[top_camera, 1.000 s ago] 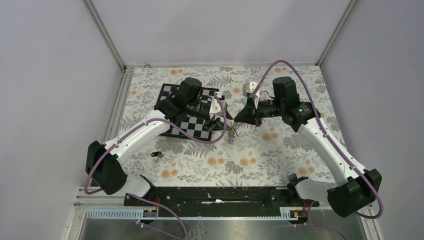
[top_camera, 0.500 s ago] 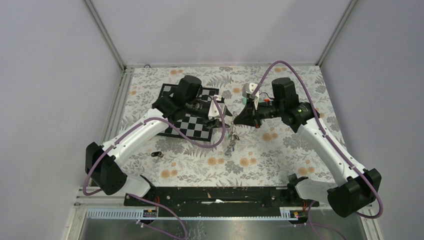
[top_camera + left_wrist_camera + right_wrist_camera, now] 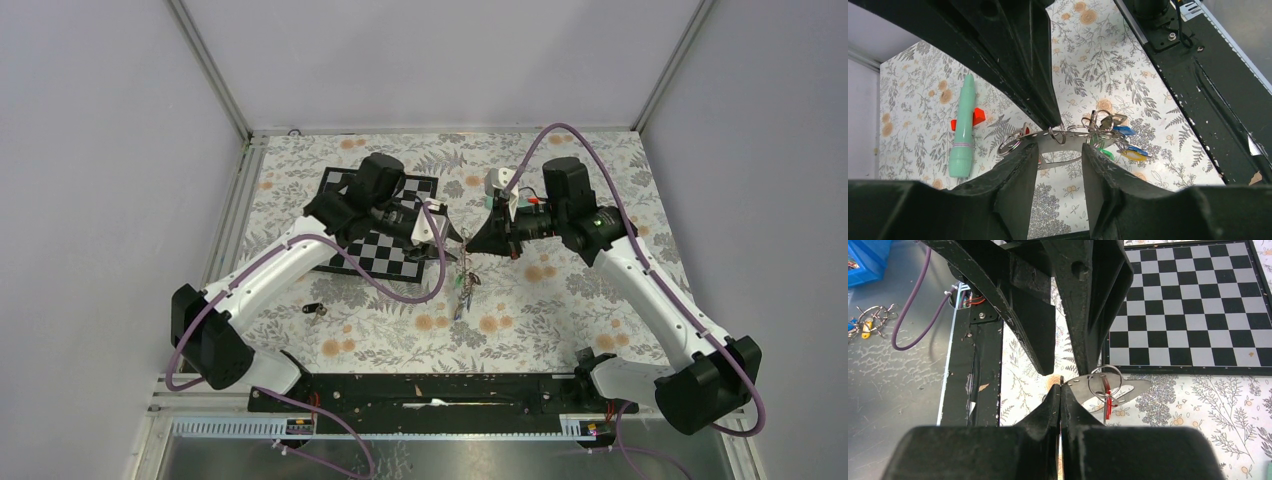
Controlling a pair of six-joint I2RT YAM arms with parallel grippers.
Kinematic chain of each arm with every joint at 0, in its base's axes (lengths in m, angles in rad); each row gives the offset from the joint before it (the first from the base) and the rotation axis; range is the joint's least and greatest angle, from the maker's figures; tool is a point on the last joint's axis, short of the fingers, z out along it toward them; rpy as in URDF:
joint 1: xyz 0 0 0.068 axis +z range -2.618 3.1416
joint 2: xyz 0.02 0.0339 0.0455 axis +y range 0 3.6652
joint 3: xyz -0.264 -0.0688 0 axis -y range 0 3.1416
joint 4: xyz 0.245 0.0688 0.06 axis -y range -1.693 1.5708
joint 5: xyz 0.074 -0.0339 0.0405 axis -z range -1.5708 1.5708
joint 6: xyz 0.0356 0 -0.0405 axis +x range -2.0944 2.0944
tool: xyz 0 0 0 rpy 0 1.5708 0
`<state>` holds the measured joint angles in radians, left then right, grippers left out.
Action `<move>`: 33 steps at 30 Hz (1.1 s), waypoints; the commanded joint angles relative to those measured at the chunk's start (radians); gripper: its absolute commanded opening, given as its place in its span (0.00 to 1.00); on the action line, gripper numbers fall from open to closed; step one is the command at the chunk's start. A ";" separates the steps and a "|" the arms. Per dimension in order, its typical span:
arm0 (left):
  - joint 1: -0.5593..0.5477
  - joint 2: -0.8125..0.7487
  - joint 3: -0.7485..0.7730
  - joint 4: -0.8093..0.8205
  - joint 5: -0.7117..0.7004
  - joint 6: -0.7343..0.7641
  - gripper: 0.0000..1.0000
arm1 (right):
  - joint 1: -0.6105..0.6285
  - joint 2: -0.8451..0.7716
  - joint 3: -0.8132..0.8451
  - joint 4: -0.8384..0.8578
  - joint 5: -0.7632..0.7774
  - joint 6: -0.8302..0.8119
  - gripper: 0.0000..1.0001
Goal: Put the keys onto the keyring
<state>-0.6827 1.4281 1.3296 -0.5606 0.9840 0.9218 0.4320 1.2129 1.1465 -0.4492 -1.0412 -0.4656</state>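
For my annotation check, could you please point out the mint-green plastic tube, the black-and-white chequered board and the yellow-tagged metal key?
mint-green plastic tube point(image 3: 962, 131), left wrist view, mid-body.
black-and-white chequered board point(image 3: 1193, 305), right wrist view, central squares.
yellow-tagged metal key point(image 3: 1134, 156), left wrist view, its tag.

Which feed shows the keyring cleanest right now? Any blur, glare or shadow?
Left wrist: best; keyring and keys sharp, evenly lit, with the left end effector a dark, soft foreground. Right wrist: the right end effector fills much of the frame, hiding part of the keyring. Top: even light, no glare, keys too small to read.
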 commanded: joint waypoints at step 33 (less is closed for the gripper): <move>-0.023 0.058 0.019 0.117 0.110 -0.121 0.03 | -0.006 -0.027 -0.036 0.119 -0.056 0.066 0.00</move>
<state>-0.6899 1.4887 1.3403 -0.4984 1.0557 0.8013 0.4252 1.2125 1.1007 -0.3977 -1.0664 -0.4072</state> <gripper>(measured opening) 0.096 0.012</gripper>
